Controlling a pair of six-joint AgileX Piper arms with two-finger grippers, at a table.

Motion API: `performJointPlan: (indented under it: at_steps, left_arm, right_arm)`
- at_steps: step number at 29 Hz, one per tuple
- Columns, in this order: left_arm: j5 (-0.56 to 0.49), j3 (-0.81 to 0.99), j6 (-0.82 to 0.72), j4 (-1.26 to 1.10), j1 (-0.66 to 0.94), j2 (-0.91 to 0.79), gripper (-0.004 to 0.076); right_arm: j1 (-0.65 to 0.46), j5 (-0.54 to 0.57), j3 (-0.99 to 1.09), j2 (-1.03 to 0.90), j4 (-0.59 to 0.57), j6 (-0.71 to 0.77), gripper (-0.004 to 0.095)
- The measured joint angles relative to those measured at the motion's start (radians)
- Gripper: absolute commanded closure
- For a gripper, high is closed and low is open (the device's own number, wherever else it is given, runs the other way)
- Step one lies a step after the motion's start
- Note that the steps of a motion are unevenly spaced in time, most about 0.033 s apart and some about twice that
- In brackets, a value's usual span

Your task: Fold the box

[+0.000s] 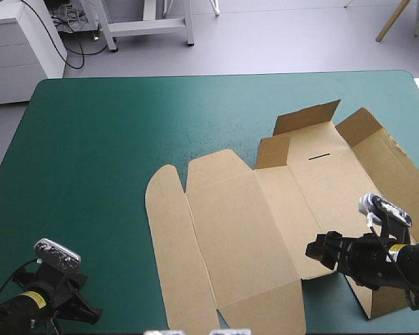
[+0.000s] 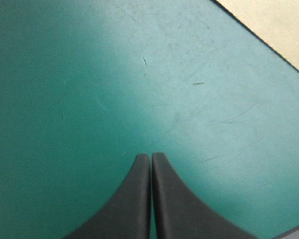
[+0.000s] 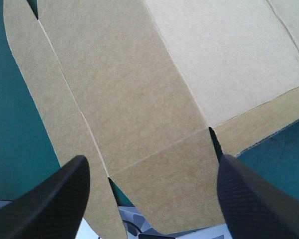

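Box [image 1: 244, 230] of brown board lies mostly flat on the teal-green cover [image 1: 91, 139] — right gripper [image 3: 153, 158] spread wide above it, left gripper [image 2: 150, 155] clenched over bare cover.

Brown box [image 1: 244, 230], one short dark line [image 1: 320, 155] on it — teal-green cover [image 1: 91, 153].

The box [image 1: 251, 230] was plain brown board, matt and faintly fibrous, with its scored creases showing as fine pale lines. The teal-green cover [image 2: 65, 99] was smooth with a soft, dull sheen, marked by thin scratches and a few small scuffs. The black fingers [image 2: 134, 204] of the left gripper [image 2: 151, 155] looked like smooth matt plastic or rubber, and the right gripper [image 3: 153, 160] had the same even, unglossy finish.
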Motion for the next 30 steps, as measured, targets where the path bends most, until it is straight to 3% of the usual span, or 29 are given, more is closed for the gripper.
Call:
performJointPlan:
  at_steps: [7, 14, 24, 30]
  left_arm:
    - [0.0, 0.0, 0.0, 0.0, 0.0, 0.0, 0.0734]
    - [0.0, 0.0, 0.0, 0.001, 0.0, 0.0, 0.0734]
    - [0.0, 0.0, 0.0, 0.003, 0.0, 0.0, 0.0734]
    - [0.0, 0.0, 0.001, 0.003, 0.0, 0.0, 0.0734]
  right_arm:
    - [0.0, -0.005, 0.02, -0.002, 0.007, 0.038, 0.0247]
    - [0.0, -0.009, 0.189, -0.004, 0.022, 0.033, 0.0247]
    - [0.0, -0.016, 0.223, -0.004, -0.122, 0.164, 0.0247]
    - [0.0, -0.106, 0.224, -0.004, -0.159, 0.281, 0.0248]
